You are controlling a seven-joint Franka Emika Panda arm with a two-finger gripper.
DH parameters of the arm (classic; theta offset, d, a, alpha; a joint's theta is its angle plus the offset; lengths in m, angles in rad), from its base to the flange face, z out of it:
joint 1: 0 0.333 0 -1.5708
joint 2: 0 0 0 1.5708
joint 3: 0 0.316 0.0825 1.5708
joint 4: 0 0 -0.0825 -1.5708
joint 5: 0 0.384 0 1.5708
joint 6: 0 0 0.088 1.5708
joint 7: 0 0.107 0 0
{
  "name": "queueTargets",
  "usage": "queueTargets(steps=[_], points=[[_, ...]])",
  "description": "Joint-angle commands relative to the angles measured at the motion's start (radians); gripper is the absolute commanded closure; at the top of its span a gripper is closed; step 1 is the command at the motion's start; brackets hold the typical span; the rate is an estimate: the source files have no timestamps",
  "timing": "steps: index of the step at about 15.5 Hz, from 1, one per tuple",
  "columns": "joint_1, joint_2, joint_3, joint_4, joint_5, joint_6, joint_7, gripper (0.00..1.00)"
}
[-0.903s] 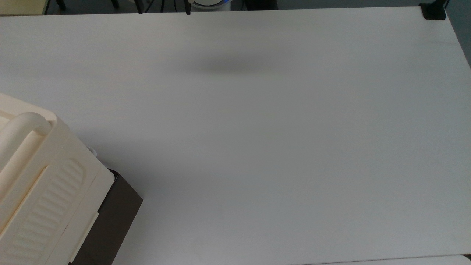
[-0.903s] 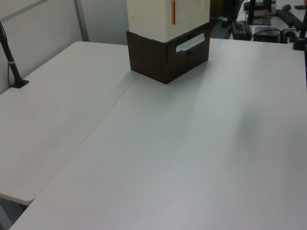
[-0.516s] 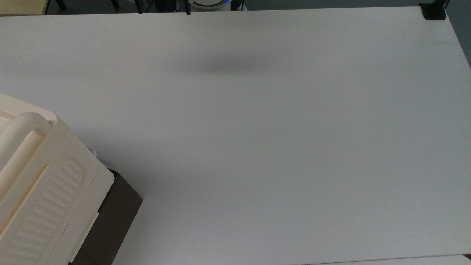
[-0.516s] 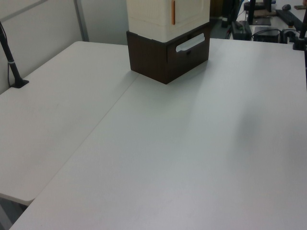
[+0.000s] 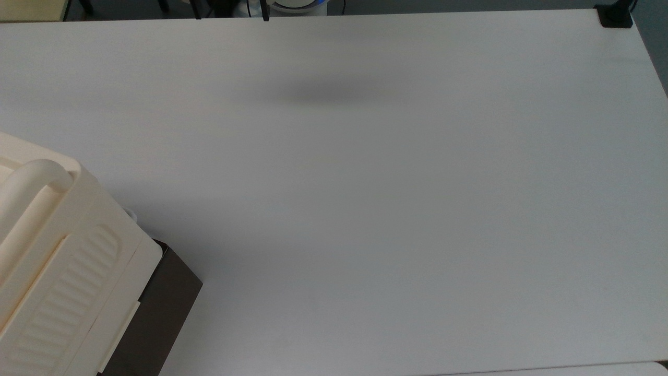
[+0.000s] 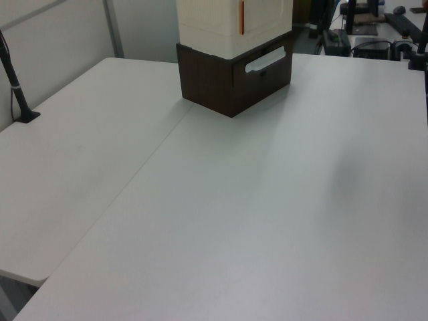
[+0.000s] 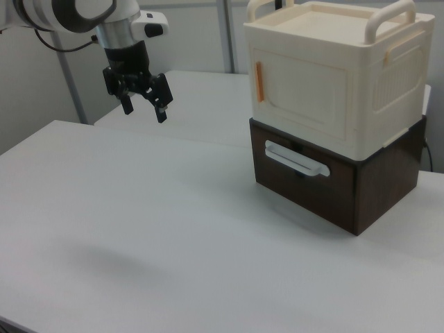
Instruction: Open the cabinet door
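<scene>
Nothing has moved on the table (image 7: 139,229); gripper (image 7: 144,109) hangs with fingers wide, cabinet door (image 7: 300,90) closed.

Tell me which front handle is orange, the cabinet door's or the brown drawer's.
The cabinet door carries the orange handle, a short upright bar. The drawer handle below is white and horizontal.

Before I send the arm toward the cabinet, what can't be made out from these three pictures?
- Cabinet door: its hinge side cannot be told in the right view; the left view's top edge cuts the door off.
- Orange handle: too small in the right view to judge its depth.
- Gripper: open, hanging above the table in the right view; its height is unclear.
- Brown drawer box: mostly covered by the cream cabinet in the top view.
</scene>
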Motion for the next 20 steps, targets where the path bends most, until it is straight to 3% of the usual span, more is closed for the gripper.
queueTargets(steps=[1, 14, 20], points=[[-0.005, -0.016, 0.008, -0.008, 0.012, -0.019, 0.011, 0.00], [-0.011, -0.016, 0.008, -0.007, 0.015, -0.010, 0.024, 0.00], [-0.028, -0.015, 0.004, -0.005, 0.018, -0.004, -0.041, 0.00]])
